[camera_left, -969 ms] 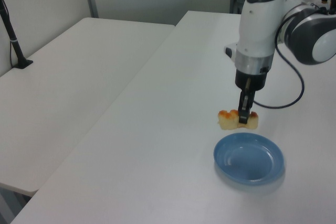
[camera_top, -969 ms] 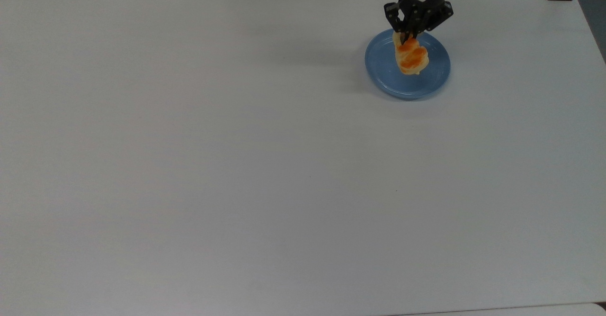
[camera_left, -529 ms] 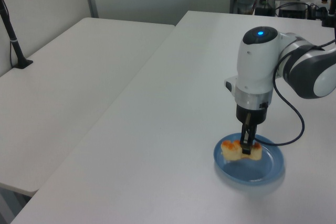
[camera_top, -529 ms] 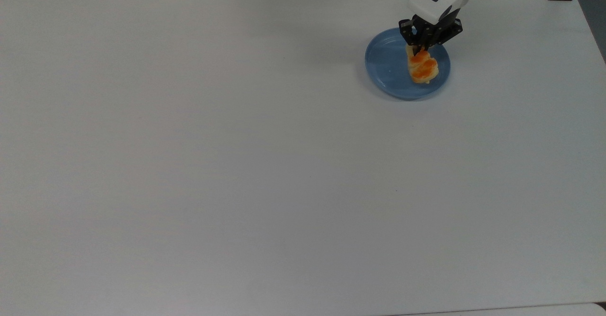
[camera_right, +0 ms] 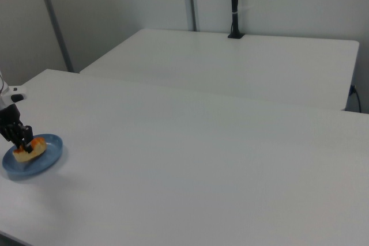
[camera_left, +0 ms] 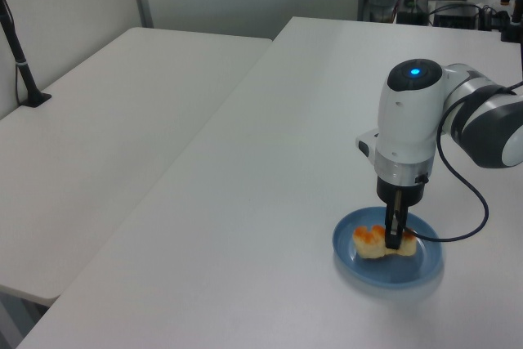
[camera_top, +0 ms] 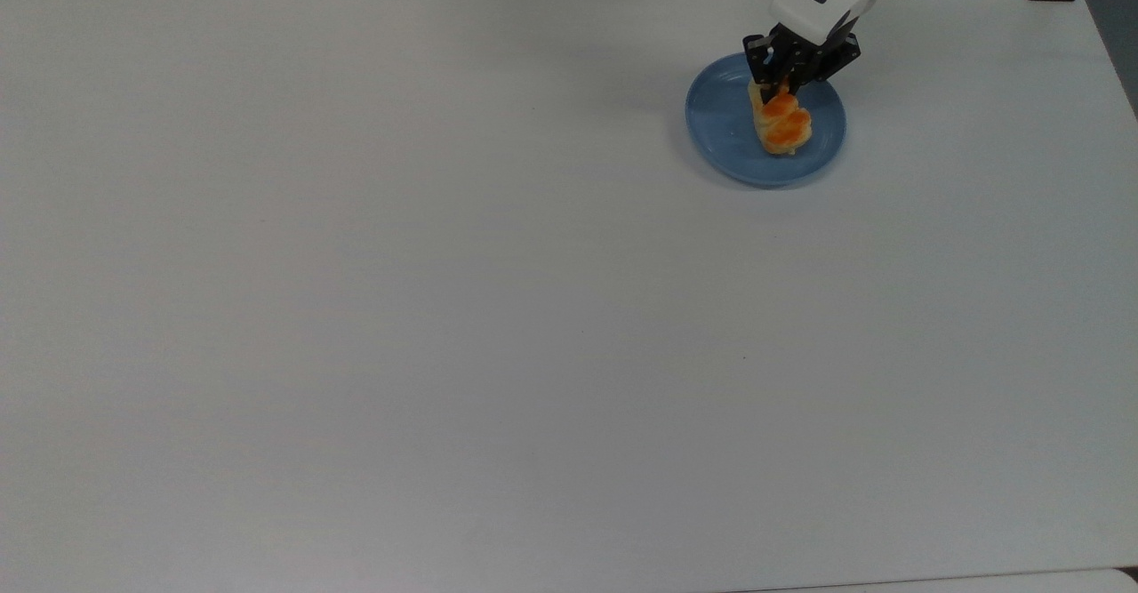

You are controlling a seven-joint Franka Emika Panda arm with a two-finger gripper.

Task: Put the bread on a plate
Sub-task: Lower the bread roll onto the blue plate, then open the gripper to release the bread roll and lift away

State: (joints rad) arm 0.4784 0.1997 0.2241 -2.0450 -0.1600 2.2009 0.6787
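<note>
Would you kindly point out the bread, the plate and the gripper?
bread [camera_top: 786, 131]: top view, orange-brown top.
plate [camera_top: 718, 122]: top view, bare blue floor on the top view's left.
gripper [camera_left: 394, 239]: left view, between the fingertips.

light: even, bright (overhead) | shadows: soft, faint under plate [camera_top: 722, 144] | glare: mild on table [camera_top: 444, 308]

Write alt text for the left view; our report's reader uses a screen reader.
A white robot arm's end effector grips a small orange-topped bread resting on a light-blue plate on a white table. A second white table stands beside it.
</note>
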